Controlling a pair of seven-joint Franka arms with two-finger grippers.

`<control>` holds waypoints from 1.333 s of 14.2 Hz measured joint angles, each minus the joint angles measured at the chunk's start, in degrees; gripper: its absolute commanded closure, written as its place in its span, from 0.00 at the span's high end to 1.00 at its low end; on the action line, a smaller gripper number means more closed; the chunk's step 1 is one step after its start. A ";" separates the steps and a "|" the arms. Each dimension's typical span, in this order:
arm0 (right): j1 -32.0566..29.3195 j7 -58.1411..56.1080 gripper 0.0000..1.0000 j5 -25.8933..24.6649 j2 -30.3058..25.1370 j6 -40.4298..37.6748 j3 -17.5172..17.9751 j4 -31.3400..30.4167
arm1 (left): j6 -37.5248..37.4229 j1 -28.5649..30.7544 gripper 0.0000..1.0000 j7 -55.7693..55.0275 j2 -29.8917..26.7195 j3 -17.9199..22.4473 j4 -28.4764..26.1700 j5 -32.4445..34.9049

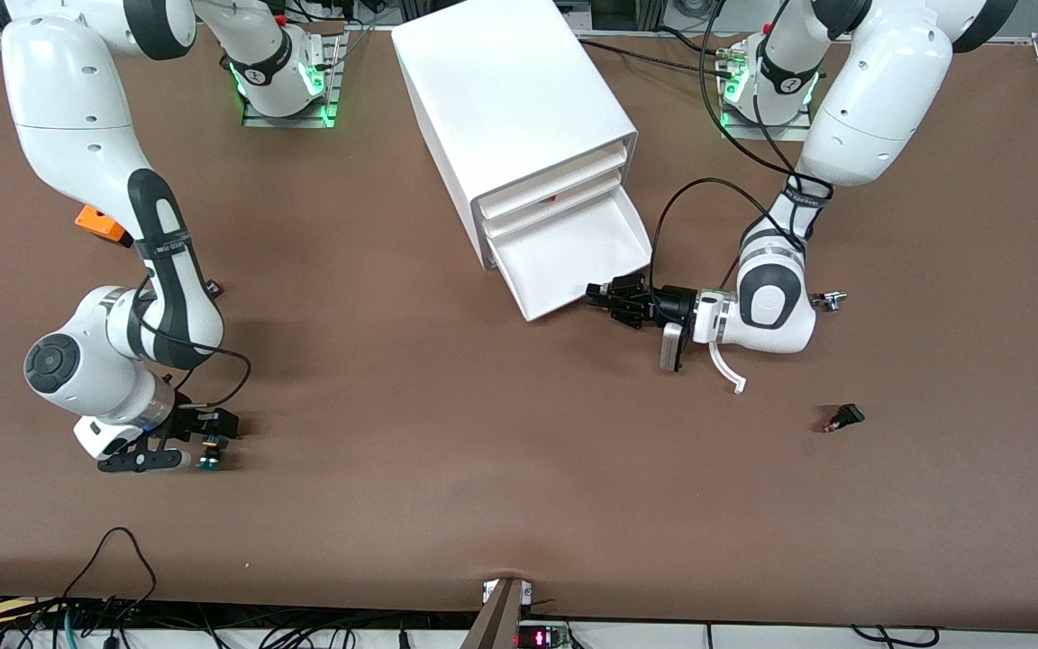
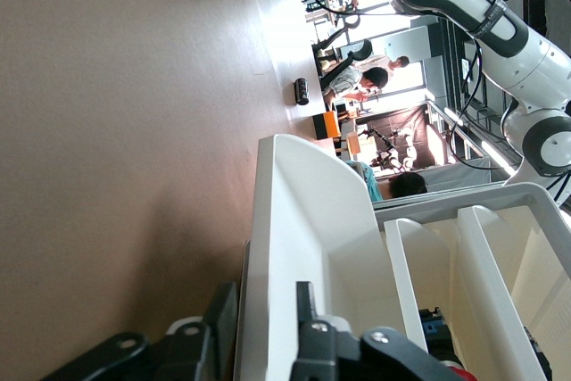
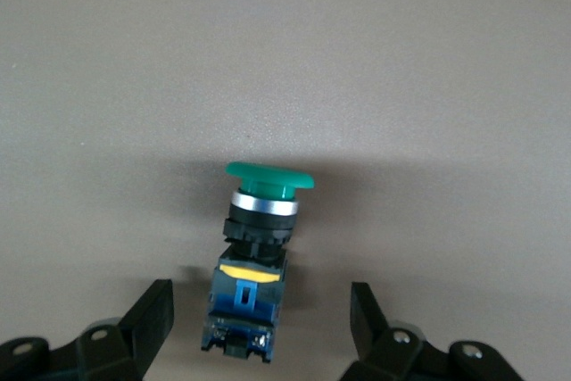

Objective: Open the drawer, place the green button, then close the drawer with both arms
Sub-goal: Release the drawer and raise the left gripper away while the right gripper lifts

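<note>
Right hand [image 3: 259,318] spread around button [image 3: 257,256] on brown table [image 1: 447,433]; left hand [image 2: 259,332] straddling drawer [image 2: 303,247] lip, loose.

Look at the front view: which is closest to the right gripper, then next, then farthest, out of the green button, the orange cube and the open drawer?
From the right gripper:
1. The green button, on the table between its open fingers.
2. The orange cube, farther from the front camera, beside the right arm.
3. The open drawer, mid-table, with the left gripper at its front edge.

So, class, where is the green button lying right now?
The button lies on the table toward the right arm's end, near the front camera's edge, between the open fingers of the right gripper, which has not closed on it.
</note>
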 measured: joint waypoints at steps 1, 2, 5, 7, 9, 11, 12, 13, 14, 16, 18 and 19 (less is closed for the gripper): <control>0.00 -0.48 0.71 0.01 0.00 0.00 0.00 0.00 | -0.01 0.01 1.00 -0.27 -0.04 0.07 0.16 0.00; -0.01 -0.80 0.67 0.02 0.00 0.00 0.00 0.00 | -0.02 0.02 1.00 -1.24 -0.25 0.12 0.47 0.58; -0.01 -2.30 0.62 0.04 0.01 0.00 0.00 0.00 | -0.11 0.27 1.00 -11.47 -2.91 0.25 4.49 11.17; -0.06 -3.10 0.58 0.05 0.02 0.00 -0.02 0.00 | -0.48 0.73 1.00 -21.30 -6.17 0.29 8.61 20.28; -0.05 -3.31 0.56 0.06 0.03 0.00 -0.02 0.00 | -2.43 1.25 1.00 -29.00 -8.97 0.32 12.21 28.77; -0.03 -3.37 0.52 0.06 0.03 0.00 -0.01 0.00 | -6.08 1.43 1.00 -35.61 -10.27 0.36 16.90 38.35; -0.02 -3.42 0.52 0.06 0.03 0.00 -0.01 0.00 | -8.39 1.48 1.00 -38.77 -10.49 0.40 19.73 43.09; 0.00 -3.45 0.51 0.06 0.03 0.00 0.00 0.00 | -10.77 1.57 1.00 -41.72 -10.52 0.43 22.61 47.45; 0.02 -3.46 0.50 0.07 0.03 0.00 0.00 0.00 | -13.22 1.66 1.00 -44.54 -10.56 0.47 25.48 51.58; 0.10 -3.50 0.44 0.07 0.03 0.00 0.02 0.00 | -17.98 1.73 1.00 -49.31 -10.80 0.45 30.78 60.16; 0.27 -3.60 0.41 0.07 0.03 0.00 0.03 0.00 | -21.02 1.67 1.00 -52.91 -11.96 0.28 34.72 68.95; 0.35 -3.61 0.38 0.07 0.03 0.00 0.03 0.00 | -21.77 1.60 1.00 -53.89 -12.99 0.19 35.79 73.15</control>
